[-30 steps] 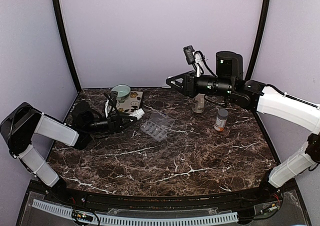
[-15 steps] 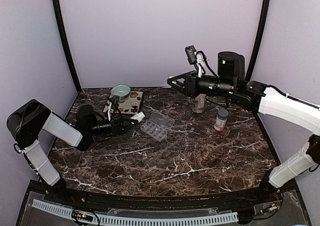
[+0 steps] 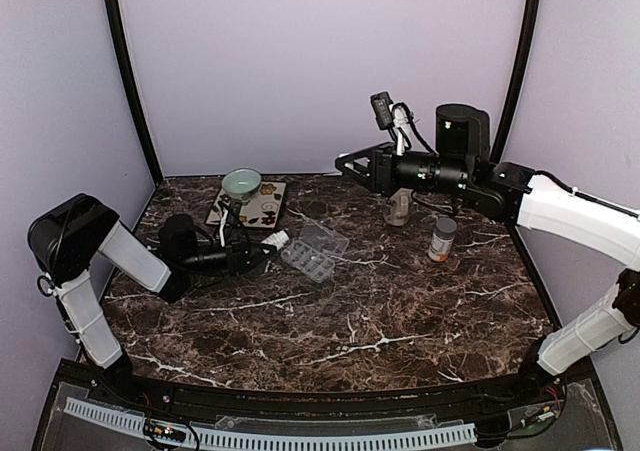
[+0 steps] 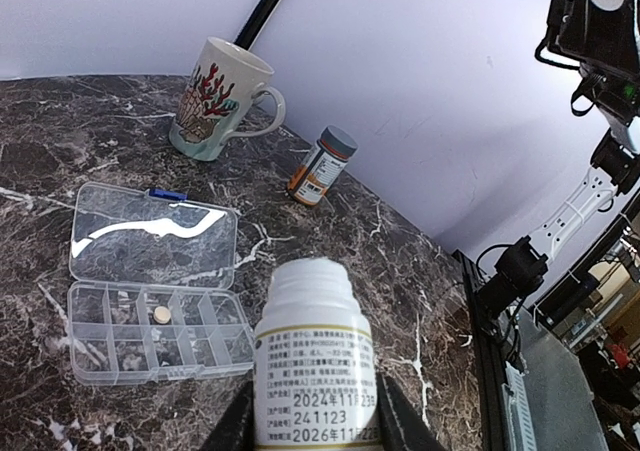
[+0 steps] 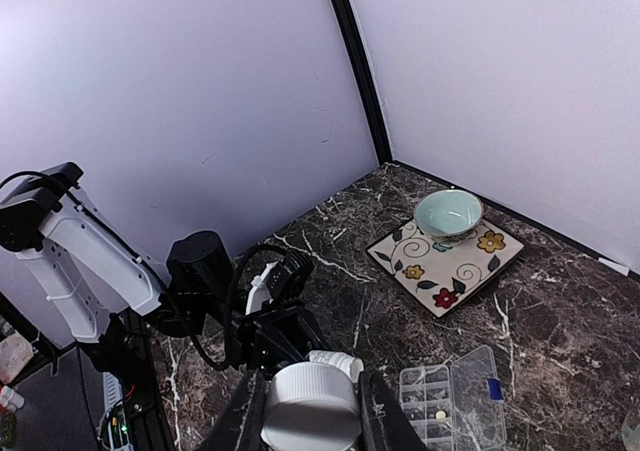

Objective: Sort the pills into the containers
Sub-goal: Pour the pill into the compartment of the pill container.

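Plate (image 3: 262, 208) and bowl (image 3: 241, 183): they sit at the far left of the table, apart from the work. They seem to play no part in the sorting.

Left gripper (image 4: 315, 426): it is low over the table on the left, with its jaws clenched on the body of the white bottle (image 4: 312, 356).

White bottle: its mouth is uncapped and points towards the pill organizer (image 4: 150, 286). That reads as lining up to pour into it.

Pill organizer, place: it lies flat near the middle of the table, just right of the bottle's mouth and within easy reach of a pour.

Pill organizer, look: it is a clear plastic box with two rows of small cells. The hinged lid is swung fully open and lies flat beside the cells, with a blue catch on its edge. One round tan pill (image 4: 161, 314) sits in a cell of the row next to the lid. The other row holds some small pale bits, too small to identify.

Right gripper (image 5: 310, 411): it is raised well above the far middle of the table, with its jaws grasping the white cap (image 5: 308, 389). It is likely holding the cap clear of the pour.

Mug (image 4: 220, 96): it stands upright at the far side, right of the organizer.

Orange bottle (image 4: 322, 164): it stands capped and upright to the right of the mug, with neither gripper on it.
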`<action>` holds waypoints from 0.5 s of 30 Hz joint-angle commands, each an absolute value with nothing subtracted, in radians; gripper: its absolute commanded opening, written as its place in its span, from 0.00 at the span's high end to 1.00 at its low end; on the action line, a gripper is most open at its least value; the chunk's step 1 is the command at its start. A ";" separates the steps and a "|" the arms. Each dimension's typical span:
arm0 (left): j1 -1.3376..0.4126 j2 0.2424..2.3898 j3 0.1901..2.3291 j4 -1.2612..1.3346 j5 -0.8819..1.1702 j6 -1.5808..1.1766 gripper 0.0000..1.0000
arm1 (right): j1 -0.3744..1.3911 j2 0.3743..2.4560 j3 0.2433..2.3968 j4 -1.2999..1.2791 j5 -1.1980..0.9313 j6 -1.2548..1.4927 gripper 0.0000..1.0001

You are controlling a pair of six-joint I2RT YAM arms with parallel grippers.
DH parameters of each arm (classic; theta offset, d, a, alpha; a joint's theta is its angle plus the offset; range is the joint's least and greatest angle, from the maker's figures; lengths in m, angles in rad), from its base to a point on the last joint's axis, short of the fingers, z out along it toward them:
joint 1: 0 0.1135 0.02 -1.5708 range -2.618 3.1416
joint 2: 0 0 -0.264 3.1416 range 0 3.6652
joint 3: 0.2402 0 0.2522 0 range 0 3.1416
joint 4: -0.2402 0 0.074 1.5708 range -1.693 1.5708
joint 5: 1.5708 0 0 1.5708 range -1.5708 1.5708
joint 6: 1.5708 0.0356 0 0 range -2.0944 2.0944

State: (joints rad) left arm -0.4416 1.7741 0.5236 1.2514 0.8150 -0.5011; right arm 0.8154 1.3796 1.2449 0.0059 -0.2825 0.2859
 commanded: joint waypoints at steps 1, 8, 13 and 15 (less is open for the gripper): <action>-0.431 1.792 0.560 1.203 0.810 -0.437 1.00 | 0.811 1.349 1.230 0.041 -0.270 0.287 0.98; -0.426 1.828 0.595 1.161 0.813 -0.412 1.00 | 0.810 1.347 1.225 0.040 -0.272 0.288 0.98; -0.425 1.842 0.624 1.120 0.816 -0.386 1.00 | 0.812 1.347 1.221 0.043 -0.271 0.289 0.98; -0.425 1.848 0.633 1.106 0.820 -0.379 1.00 | 0.811 1.349 1.222 0.042 -0.272 0.288 0.98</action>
